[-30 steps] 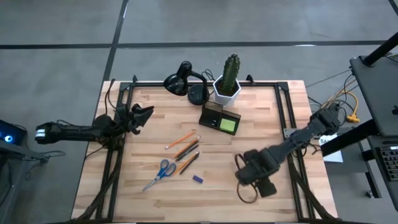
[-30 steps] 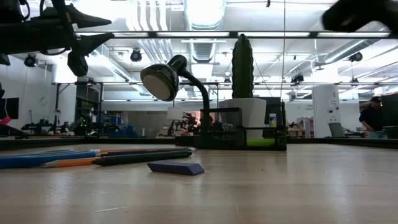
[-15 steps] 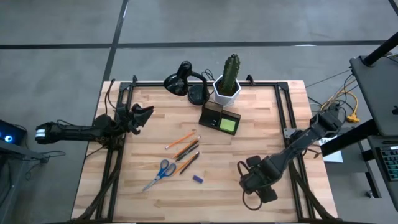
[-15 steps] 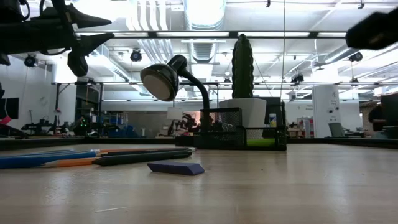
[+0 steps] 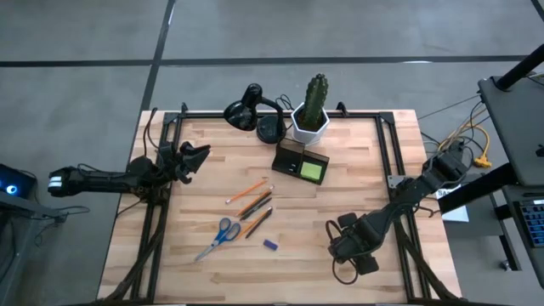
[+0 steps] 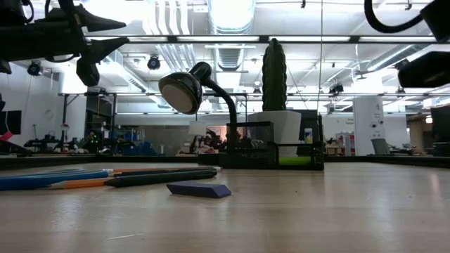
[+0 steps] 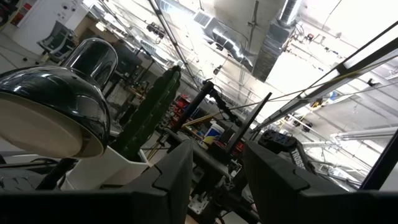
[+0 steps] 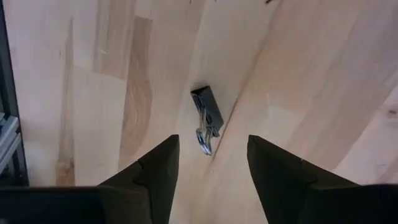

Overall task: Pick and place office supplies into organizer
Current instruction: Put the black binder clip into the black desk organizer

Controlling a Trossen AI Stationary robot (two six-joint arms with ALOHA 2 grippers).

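The right tool (image 5: 347, 246) hovers over the near right part of the wooden surface (image 5: 357, 170), its two fingers (image 8: 158, 171) standing apart with nothing between them. Straight ahead of it in the right wrist view lies a small black binder clip (image 8: 208, 114), flat on the wood, its wire handles toward the tool and slightly off the midline between the fingers.

The main risk, as I judge it, is that the clip is small, low and lies askew to the fingers: a descent that is not centred could nudge it aside or pinch only the wire loop, so that it swings or slips free on the lift. Fingertips driven onto the wood could also scrape and stall.

The left tool (image 5: 194, 155) waits above the far left edge of the surface, fingers apart and holding nothing; its camera looks toward the desk lamp (image 7: 53, 109) and the cactus (image 7: 152, 106).

The remaining supplies lie well apart from the right tool, toward the middle of the surface: orange and dark pencils (image 5: 253, 202), blue-handled scissors (image 5: 219, 236) and a small blue eraser (image 5: 270, 245). The organizer (image 5: 300, 160) stands at the far side, just in front of the white cactus pot (image 5: 310, 123), with a lime-green sticky-note pad (image 5: 312, 171) already in one compartment.
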